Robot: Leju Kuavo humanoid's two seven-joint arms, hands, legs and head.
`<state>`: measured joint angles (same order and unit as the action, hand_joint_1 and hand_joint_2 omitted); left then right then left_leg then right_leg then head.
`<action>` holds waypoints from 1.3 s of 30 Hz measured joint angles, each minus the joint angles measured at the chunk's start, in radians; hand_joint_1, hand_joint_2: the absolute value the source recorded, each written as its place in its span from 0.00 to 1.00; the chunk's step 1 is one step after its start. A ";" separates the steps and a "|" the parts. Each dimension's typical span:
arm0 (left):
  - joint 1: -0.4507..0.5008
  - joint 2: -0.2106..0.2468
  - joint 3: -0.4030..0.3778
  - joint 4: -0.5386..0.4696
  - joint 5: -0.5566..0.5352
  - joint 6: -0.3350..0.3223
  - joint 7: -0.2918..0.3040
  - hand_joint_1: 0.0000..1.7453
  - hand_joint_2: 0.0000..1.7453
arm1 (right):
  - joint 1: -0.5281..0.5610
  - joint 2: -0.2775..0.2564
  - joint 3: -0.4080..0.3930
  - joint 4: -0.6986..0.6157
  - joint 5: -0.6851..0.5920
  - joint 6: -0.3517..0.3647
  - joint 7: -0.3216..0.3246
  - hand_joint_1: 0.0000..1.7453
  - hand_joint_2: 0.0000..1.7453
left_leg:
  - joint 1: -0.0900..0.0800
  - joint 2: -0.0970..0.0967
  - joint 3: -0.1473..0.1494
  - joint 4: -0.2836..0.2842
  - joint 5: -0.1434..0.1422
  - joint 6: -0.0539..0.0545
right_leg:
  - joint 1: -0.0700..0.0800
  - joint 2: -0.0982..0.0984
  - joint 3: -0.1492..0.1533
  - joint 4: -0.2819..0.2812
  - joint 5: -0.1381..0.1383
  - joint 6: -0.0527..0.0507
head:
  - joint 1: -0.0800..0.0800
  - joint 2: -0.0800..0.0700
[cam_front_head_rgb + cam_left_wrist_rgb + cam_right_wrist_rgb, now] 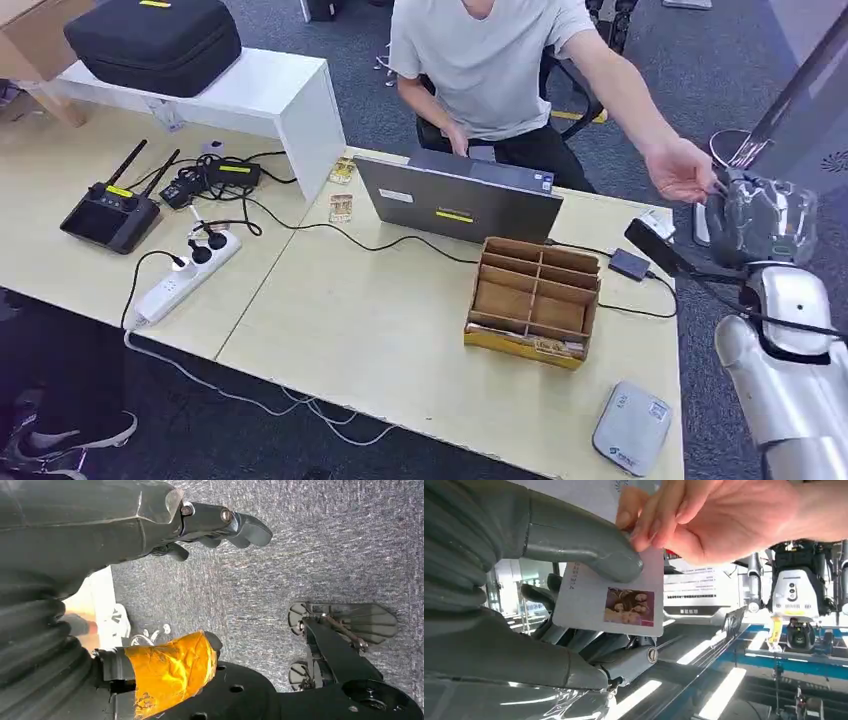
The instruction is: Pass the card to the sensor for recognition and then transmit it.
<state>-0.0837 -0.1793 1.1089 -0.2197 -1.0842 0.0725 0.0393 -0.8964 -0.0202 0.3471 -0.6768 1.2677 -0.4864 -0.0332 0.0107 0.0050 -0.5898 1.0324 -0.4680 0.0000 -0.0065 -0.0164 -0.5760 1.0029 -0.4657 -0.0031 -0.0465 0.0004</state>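
Note:
My right hand (762, 218) is raised off the table's right end and pinches a white card (610, 599) with a small photo between its thumb (589, 545) and darker fingers (574, 635). A person's hand (682, 170) (704, 515) reaches over and grips the same card at its other edge. On the desk below lies a small dark box with a cable (629, 264), which may be the sensor. My left hand (220, 522) hangs over the carpet with its fingers held out and nothing in them.
A person in a grey shirt (490, 60) sits behind an open laptop (457, 205). A cardboard divider box (533, 300) and a white device (632, 428) lie on the table (380, 330). A power strip (185, 275), a controller (108, 215) and a black case (155, 40) are at the left.

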 joint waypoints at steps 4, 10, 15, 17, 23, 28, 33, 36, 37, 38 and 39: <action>0.000 0.000 0.000 0.002 0.005 -0.011 0.003 0.00 1.00 | 0.002 0.000 0.000 0.011 -0.022 -0.009 -0.020 0.00 1.00 | 0.000 0.000 -0.001 0.000 0.000 0.000 | 0.000 0.000 -0.001 0.000 0.000 0.000 | 0.000 0.000; 0.000 0.000 0.000 0.002 0.009 0.001 0.004 0.00 1.00 | 0.026 0.000 0.000 0.003 -0.042 -0.035 -0.057 0.00 1.00 | 0.000 0.001 -0.001 0.000 0.000 0.000 | 0.000 0.001 -0.002 0.000 0.000 0.000 | 0.000 0.000; 0.000 0.000 0.000 0.002 0.009 0.002 0.004 0.00 1.00 | 0.037 0.000 0.000 -0.004 -0.044 -0.036 -0.062 0.00 1.00 | 0.000 0.001 -0.001 0.000 0.000 -0.001 | 0.000 0.001 -0.002 0.000 0.000 0.000 | 0.000 0.000; 0.000 0.000 0.000 0.002 0.009 0.002 0.004 0.00 1.00 | 0.037 0.000 0.000 -0.005 -0.044 -0.036 -0.063 0.00 1.00 | 0.000 0.001 -0.001 0.000 0.001 -0.001 | 0.000 0.001 -0.002 0.000 0.000 -0.001 | 0.000 0.000; 0.000 0.001 0.000 0.002 0.016 0.002 0.013 0.00 1.00 | 0.081 0.000 0.000 -0.066 -0.077 -0.037 -0.112 0.00 1.00 | 0.000 0.000 -0.001 0.000 0.001 -0.001 | 0.000 0.001 -0.002 0.000 0.000 -0.001 | 0.000 0.000; 0.000 0.001 0.000 0.002 0.033 0.003 0.015 0.00 1.00 | 0.198 -0.006 0.002 -0.218 -0.088 -0.055 -0.143 0.00 1.00 | 0.000 0.000 -0.001 0.000 0.000 -0.001 | 0.000 0.001 -0.003 0.000 0.000 -0.001 | 0.000 0.000; 0.001 -0.002 0.016 0.002 0.069 0.016 0.015 0.00 1.00 | 0.426 -0.055 0.002 -0.500 -0.106 -0.111 -0.201 0.00 1.00 | 0.000 -0.002 -0.001 0.000 -0.001 -0.001 | 0.000 -0.002 -0.001 -0.001 -0.003 0.000 | 0.001 0.000; 0.004 -0.004 0.033 0.002 0.083 0.024 0.017 0.00 1.00 | 0.602 -0.092 0.003 -0.657 -0.102 -0.138 -0.228 0.00 1.00 | 0.000 -0.002 -0.001 0.000 -0.003 -0.001 | 0.000 -0.002 -0.001 -0.001 -0.003 0.000 | 0.000 0.000; 0.005 -0.005 0.037 0.002 0.086 0.024 0.020 0.00 1.00 | 0.652 -0.102 0.003 -0.700 -0.101 -0.148 -0.238 0.00 1.00 | 0.000 -0.002 -0.001 -0.001 -0.004 -0.001 | 0.000 -0.002 -0.002 -0.001 -0.004 0.000 | 0.000 0.000; 0.005 -0.005 0.043 0.002 0.087 0.024 0.022 0.00 1.00 | 0.695 -0.110 0.004 -0.733 -0.098 -0.154 -0.246 0.00 1.00 | 0.000 -0.001 -0.001 -0.001 -0.004 -0.001 | 0.000 -0.001 -0.002 -0.001 -0.004 0.000 | 0.000 0.000; 0.005 -0.005 0.047 0.002 0.087 0.024 0.022 0.00 1.00 | 0.734 -0.118 0.004 -0.758 -0.093 -0.158 -0.253 0.00 1.00 | 0.000 0.000 -0.001 -0.001 -0.005 0.000 | 0.000 -0.001 -0.002 -0.001 -0.004 0.000 | 0.000 0.000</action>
<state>-0.0788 -0.1839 1.1559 -0.2174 -0.9968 0.0961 0.0610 -0.1627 -0.1377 0.3510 -1.4352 1.1742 -0.6439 -0.2861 0.0105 0.0046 -0.5909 1.0318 -0.4729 -0.0001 -0.0062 -0.0173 -0.5780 1.0021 -0.4696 -0.0034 -0.0465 0.0004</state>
